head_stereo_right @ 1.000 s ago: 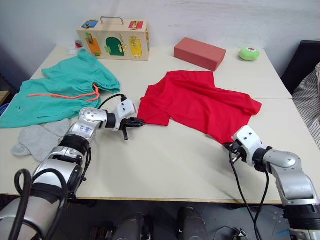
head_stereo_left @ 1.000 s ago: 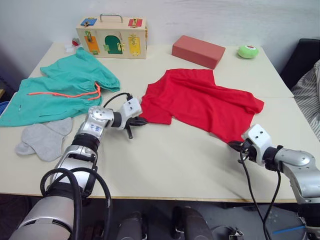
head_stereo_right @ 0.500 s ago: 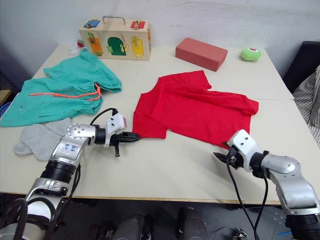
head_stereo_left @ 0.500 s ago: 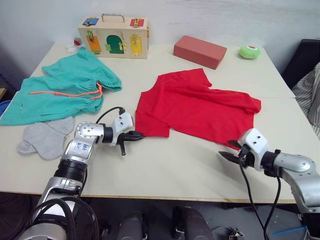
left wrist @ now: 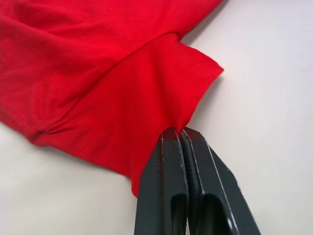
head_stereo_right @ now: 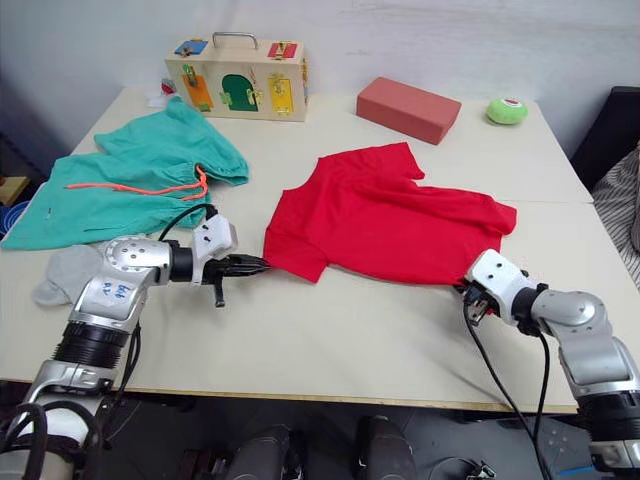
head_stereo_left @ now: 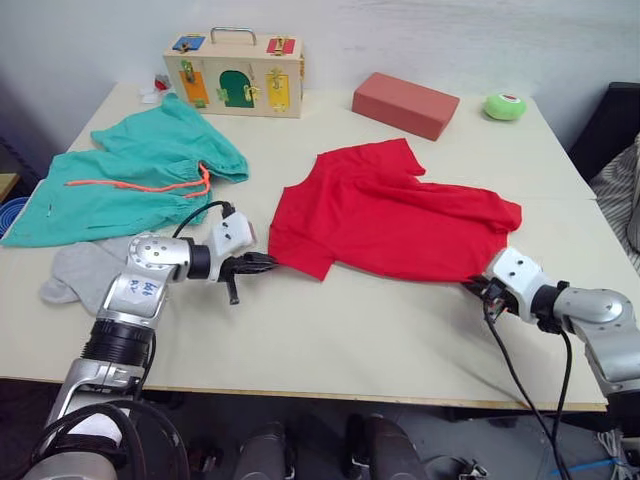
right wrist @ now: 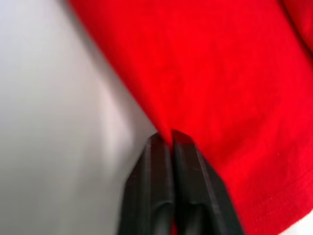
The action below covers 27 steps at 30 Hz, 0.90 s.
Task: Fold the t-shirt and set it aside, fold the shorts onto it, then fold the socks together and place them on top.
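The red t-shirt (head_stereo_left: 390, 215) lies spread on the middle of the table. My left gripper (left wrist: 177, 131) is shut on its near left corner, and the same gripper (head_stereo_left: 262, 263) shows low over the table. My right gripper (right wrist: 165, 137) is shut on the near right hem, at the shirt's front right edge (head_stereo_left: 476, 288). The teal shorts (head_stereo_left: 130, 180) with an orange cord lie at the left. The grey socks (head_stereo_left: 85, 270) lie flat just in front of the shorts, beside my left arm.
A wooden latch box (head_stereo_left: 232, 72) stands at the back left. A red-brown block (head_stereo_left: 405, 103) and a small green round object (head_stereo_left: 504, 105) sit at the back right. Bare tabletop (head_stereo_left: 350, 330) runs along the front edge.
The shirt's near edge now lies straighter and flatter between the two grippers. My right gripper has shifted slightly at the hem. The left gripper has drawn slightly left.
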Tool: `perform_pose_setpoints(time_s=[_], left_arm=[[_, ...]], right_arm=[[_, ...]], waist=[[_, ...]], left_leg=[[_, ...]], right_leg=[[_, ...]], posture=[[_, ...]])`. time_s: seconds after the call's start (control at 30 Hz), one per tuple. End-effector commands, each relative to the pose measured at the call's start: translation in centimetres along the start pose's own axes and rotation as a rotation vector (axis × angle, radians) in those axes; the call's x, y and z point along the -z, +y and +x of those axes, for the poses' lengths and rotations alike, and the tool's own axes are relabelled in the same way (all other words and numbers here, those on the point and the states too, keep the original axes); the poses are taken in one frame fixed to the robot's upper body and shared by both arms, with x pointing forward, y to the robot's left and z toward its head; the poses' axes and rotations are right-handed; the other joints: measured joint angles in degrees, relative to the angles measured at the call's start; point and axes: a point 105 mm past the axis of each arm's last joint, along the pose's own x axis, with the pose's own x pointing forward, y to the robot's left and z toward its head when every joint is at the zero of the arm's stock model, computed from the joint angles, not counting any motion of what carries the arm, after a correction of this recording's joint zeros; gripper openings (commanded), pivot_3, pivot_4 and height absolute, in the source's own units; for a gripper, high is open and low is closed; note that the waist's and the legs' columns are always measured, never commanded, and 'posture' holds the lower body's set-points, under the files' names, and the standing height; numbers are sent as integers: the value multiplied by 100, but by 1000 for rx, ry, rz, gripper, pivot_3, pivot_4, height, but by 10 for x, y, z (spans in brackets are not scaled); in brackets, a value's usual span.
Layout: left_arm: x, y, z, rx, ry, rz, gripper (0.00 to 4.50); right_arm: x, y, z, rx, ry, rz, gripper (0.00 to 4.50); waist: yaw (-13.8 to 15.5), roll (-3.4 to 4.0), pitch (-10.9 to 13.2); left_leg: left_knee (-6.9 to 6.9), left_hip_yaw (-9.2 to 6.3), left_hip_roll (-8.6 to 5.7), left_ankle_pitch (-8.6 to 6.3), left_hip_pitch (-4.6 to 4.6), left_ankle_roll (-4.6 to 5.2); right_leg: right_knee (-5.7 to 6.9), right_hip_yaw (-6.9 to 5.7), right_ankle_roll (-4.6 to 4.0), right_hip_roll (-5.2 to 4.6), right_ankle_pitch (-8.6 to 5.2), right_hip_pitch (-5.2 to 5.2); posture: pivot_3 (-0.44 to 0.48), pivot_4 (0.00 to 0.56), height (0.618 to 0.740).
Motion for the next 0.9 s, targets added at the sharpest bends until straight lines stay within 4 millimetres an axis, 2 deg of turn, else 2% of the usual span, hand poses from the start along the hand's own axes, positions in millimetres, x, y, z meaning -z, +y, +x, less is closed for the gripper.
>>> perform_pose_setpoints(time_s=[0.03,0.1,0.2,0.33,0.43,0.5,0.6,0.67,0.8,0.9], left_arm=[[-9,-2,-11,-7,-44,23,0],[-9,-12,-19,30,-60,22,0],[-9,-44,-41,171,-74,-23,0],[0,-80,-67,279,-15,-93,0],[10,-107,-81,340,52,-152,0],[18,-117,-85,343,81,-171,0],[27,-124,-88,332,117,-169,0],[25,-124,-88,323,112,-169,0],[19,-114,-83,280,86,-123,0],[10,-99,-81,252,58,-98,0]], right_arm=[[19,6,-4,-86,63,34,18],[7,16,-12,-203,3,15,18],[2,32,-33,-372,1,8,18],[18,43,-61,-485,132,0,18],[32,45,-74,-491,194,-20,18],[38,47,-79,-496,207,-25,18],[40,51,-82,-509,201,-5,18],[43,54,-85,-514,198,8,18],[46,56,-91,-499,200,44,18],[46,56,-104,-493,203,130,18]], waist=[[3,0,0],[-3,0,0],[-16,5,3],[-13,14,8],[-5,14,8],[10,16,9],[34,18,10],[56,18,10],[135,19,10],[161,21,11]], left_leg=[[0,0,0,0,0,0],[0,-1,0,-1,-1,1],[-10,-2,7,-6,-5,-6],[-37,-1,8,-7,-2,-7],[-39,-2,7,-12,6,-4],[-43,-4,7,-20,8,-6],[-51,-6,6,-23,11,-11],[-56,-7,7,-23,11,-13],[-65,-6,7,-23,10,-16],[-65,-6,6,-23,8,-15]], right_leg=[[0,0,0,0,0,0],[-2,-1,0,0,0,-1],[-4,-4,-1,4,-1,-6],[-21,-6,-2,6,-3,-5],[-37,-4,-2,3,-3,3],[-38,-3,-2,0,-4,2],[-38,-2,-3,-2,-4,1],[-38,-2,-8,-2,-7,-2],[-38,-4,-15,-1,-11,-6],[-41,-6,-15,-1,-11,-6]], posture=[[0,150,740],[0,150,740],[0,150,740],[0,150,740],[0,150,740],[0,150,740],[0,150,740],[0,150,740],[0,150,740],[0,150,740]])
